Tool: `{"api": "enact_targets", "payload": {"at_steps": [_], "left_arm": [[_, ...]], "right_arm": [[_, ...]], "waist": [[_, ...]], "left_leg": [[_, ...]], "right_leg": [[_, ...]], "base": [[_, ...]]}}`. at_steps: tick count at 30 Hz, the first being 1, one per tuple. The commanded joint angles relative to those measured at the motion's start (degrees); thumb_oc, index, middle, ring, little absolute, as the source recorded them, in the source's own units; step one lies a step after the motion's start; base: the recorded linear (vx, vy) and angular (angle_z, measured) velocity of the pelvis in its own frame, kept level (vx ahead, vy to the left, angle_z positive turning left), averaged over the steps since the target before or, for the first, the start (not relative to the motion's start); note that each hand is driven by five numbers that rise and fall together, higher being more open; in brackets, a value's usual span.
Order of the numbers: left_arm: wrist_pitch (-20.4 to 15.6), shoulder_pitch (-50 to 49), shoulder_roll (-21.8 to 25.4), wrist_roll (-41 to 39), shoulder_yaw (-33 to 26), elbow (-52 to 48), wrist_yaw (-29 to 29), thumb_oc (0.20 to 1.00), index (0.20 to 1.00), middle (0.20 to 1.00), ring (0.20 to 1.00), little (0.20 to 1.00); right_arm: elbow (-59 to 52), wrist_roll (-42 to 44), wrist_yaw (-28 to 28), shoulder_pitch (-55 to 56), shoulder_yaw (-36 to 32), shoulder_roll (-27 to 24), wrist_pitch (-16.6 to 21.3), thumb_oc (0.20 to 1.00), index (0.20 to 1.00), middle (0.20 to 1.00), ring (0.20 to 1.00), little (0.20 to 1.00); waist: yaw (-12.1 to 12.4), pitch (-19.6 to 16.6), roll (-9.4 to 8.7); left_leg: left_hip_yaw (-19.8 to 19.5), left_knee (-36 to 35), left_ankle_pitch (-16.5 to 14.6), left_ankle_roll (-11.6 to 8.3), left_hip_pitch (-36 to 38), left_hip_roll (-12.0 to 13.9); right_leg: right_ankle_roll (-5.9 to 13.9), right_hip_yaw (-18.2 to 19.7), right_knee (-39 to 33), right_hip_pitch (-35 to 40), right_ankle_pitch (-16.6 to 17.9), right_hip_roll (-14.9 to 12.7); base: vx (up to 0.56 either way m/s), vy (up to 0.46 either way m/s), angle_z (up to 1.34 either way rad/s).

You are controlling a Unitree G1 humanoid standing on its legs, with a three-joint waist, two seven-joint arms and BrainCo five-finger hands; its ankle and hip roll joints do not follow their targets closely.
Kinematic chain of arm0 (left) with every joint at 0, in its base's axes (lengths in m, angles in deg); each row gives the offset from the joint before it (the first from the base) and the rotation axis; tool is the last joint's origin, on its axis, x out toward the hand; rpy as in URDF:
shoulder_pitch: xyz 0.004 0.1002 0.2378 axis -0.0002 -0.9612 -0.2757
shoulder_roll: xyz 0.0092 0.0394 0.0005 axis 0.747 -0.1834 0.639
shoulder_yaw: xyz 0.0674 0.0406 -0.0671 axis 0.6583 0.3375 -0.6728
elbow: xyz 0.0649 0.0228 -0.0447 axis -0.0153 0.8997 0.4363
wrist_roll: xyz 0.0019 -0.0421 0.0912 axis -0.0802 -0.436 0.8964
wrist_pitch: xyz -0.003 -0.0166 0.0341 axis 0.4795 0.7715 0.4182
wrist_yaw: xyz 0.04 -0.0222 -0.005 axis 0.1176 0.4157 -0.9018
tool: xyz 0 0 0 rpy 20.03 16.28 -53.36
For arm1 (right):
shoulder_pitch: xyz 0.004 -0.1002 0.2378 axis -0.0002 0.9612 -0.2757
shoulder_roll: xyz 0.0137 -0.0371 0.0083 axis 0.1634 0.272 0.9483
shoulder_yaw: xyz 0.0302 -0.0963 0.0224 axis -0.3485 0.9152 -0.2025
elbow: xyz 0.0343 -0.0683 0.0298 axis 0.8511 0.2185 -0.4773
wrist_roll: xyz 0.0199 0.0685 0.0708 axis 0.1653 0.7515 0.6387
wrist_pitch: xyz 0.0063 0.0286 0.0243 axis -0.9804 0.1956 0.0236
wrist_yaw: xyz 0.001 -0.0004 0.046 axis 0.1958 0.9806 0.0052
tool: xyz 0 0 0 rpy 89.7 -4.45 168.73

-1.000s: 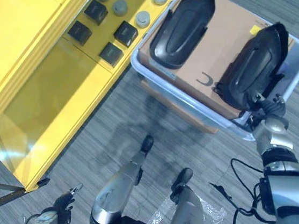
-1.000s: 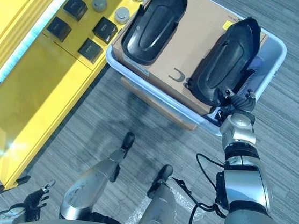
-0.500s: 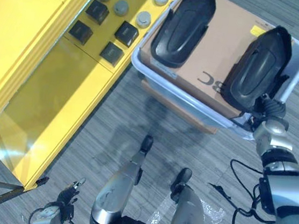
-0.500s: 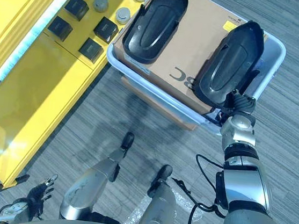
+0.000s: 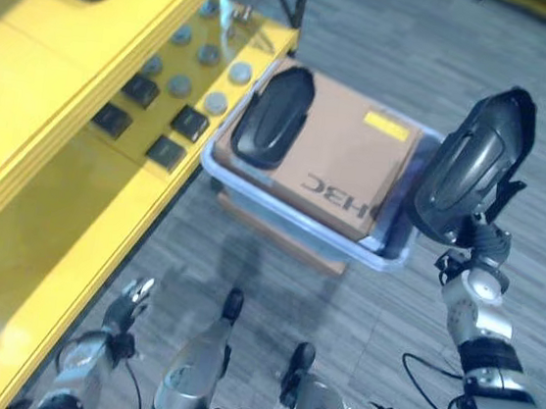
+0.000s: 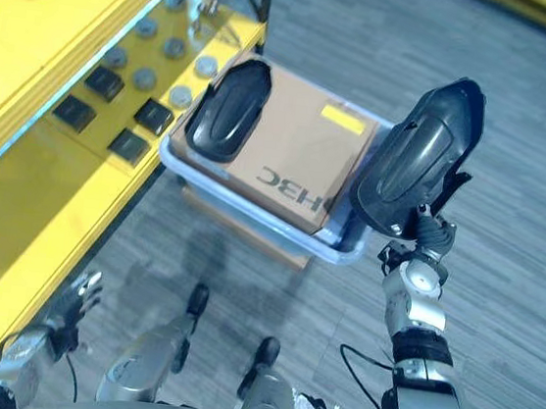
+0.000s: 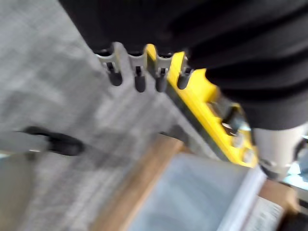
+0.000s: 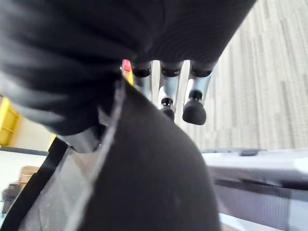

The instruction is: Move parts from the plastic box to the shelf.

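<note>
- Carry step, I judge: the right robot hand [image 6: 427,244] grips one black moulded part [image 6: 414,157], raised beside the plastic box [image 6: 339,248]; another part [image 6: 227,111] lies on the cardboard inside.
- Left robot hand [image 6: 73,300] hangs low, fingers relaxed.
- Next: swing across to the yellow shelf [image 6: 70,33].

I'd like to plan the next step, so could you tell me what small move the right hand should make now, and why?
Probably carry it left toward the yellow shelf. The right hand holds one black part raised clear of the plastic box, where another black part lies on cardboard.
</note>
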Motion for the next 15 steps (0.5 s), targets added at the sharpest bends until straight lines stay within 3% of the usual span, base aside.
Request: {"api": "enact_targets", "payload": {"at_steps": [1,4,8,13,15], "left_arm": [[3.39,4.19,0.36,-1.69,2.32,-4.53,-0.77,1.000,1.000,1.000,1.000,1.000],[6.01,7.98,-0.49,-3.11,3.33,-7.34,-1.85,1.000,1.000,1.000,1.000,1.000],[10.26,18.26,-5.72,-5.68,6.97,-6.73,-5.24,1.000,1.000,1.000,1.000,1.000],[15.69,26.07,-10.17,-6.44,12.26,-4.88,-6.06,1.000,1.000,1.000,1.000,1.000],[19.49,30.63,-12.97,-10.77,15.88,-3.08,-7.32,1.000,1.000,1.000,1.000,1.000]], "right_arm": [[-3.85,-4.26,2.12,-0.91,-0.06,-3.76,4.54,0.200,0.200,0.200,0.200,0.200],[-6.37,-6.20,3.62,-0.03,1.17,-3.02,2.67,0.200,0.200,0.200,0.200,0.200],[-7.42,-8.22,7.26,-1.93,6.53,-0.55,-1.31,0.200,0.200,0.200,0.200,0.200],[-5.33,-4.71,9.51,-4.78,11.34,1.98,-3.77,0.200,0.200,0.200,0.200,0.200],[-1.22,-4.25,10.18,-8.63,14.46,4.48,-4.88,0.200,0.200,0.200,0.200,0.200]], "waist": [[-0.67,-4.08,-0.11],[-1.95,-6.12,-0.53],[-5.47,-10.03,-1.41],[-8.27,-12.08,-1.45],[-9.44,-13.11,-1.33]], "left_leg": [[0.91,3.31,-7.42,0.97,1.23,-0.66],[1.80,2.20,-7.41,0.86,3.30,-0.09],[3.99,0.83,-7.80,0.51,6.95,0.98],[6.32,0.03,-7.83,0.32,9.15,1.74],[7.43,-0.02,-8.21,0.13,10.48,2.18]], "right_leg": [[0.19,1.19,-8.29,1.11,7.37,0.79],[0.26,2.03,-9.15,2.35,7.73,1.15],[0.33,3.88,-10.67,4.26,8.28,1.69],[0.31,5.30,-10.99,5.19,8.46,2.03],[0.38,5.98,-11.44,5.94,8.63,2.03]], "base": [[0.07,-0.024,-0.25],[0.07,-0.009,-0.36],[0.08,-0.012,-0.33],[0.01,-0.012,-0.31],[-0.01,-0.044,-0.33]]}}
